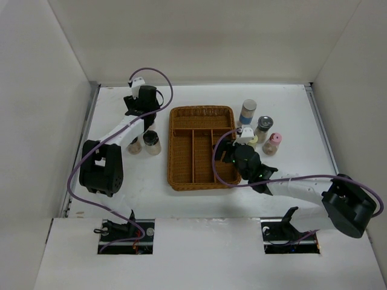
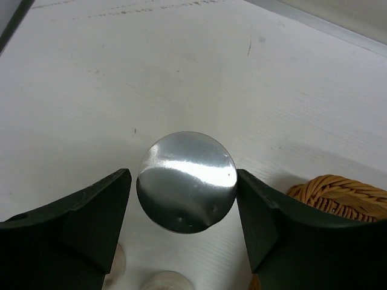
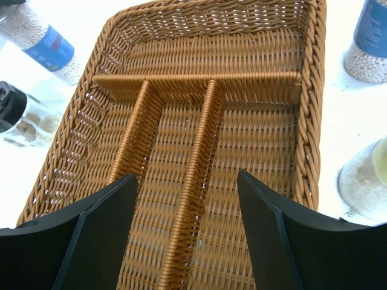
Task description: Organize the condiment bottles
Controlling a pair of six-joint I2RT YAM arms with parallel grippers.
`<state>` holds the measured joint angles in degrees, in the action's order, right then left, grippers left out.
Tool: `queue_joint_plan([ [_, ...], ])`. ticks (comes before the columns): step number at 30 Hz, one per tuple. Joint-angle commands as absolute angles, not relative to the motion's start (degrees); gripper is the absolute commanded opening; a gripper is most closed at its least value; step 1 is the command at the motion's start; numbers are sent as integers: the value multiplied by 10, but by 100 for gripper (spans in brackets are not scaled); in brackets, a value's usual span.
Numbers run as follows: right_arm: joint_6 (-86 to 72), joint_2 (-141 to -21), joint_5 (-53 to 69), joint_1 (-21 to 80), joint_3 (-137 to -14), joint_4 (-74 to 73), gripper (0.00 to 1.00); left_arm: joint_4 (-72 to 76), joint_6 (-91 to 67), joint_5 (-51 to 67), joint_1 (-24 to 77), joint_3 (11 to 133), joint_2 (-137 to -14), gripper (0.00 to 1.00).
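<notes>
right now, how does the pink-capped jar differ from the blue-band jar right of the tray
The blue-band jar is taller, grey-capped and stands farther back; the pink-capped jar is shorter and stands nearer, further right. Both stand upright on the table, outside the wicker tray.

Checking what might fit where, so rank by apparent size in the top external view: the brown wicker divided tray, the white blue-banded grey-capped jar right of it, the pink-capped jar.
Largest by far: the brown wicker divided tray. Then the white blue-banded jar. Last the pink-capped jar, only slightly smaller; a close call.
</notes>
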<state>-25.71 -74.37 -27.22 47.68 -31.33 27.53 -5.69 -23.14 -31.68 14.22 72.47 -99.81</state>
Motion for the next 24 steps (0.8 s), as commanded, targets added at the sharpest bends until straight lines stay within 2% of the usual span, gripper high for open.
queue_joint_plan([
  [1, -258, -743, -272, 472, -327, 308, 74, -36, -230, -318, 136, 746, -991, 60],
  [4, -264, -745, -266, 472, -326, 308, 73, -35, -227, -320, 136, 749, -984, 47],
  [7, -258, -737, -271, 472, -325, 308, 73, -31, -235, -321, 138, 741, -962, 39],
  [18, -271, -731, -265, 465, -317, 311, 72, 10, -211, -331, 208, 741, -824, 36],
  [24, -274, -713, -275, 455, -304, 319, 71, 11, -208, -317, 292, 759, -836, 36],
])
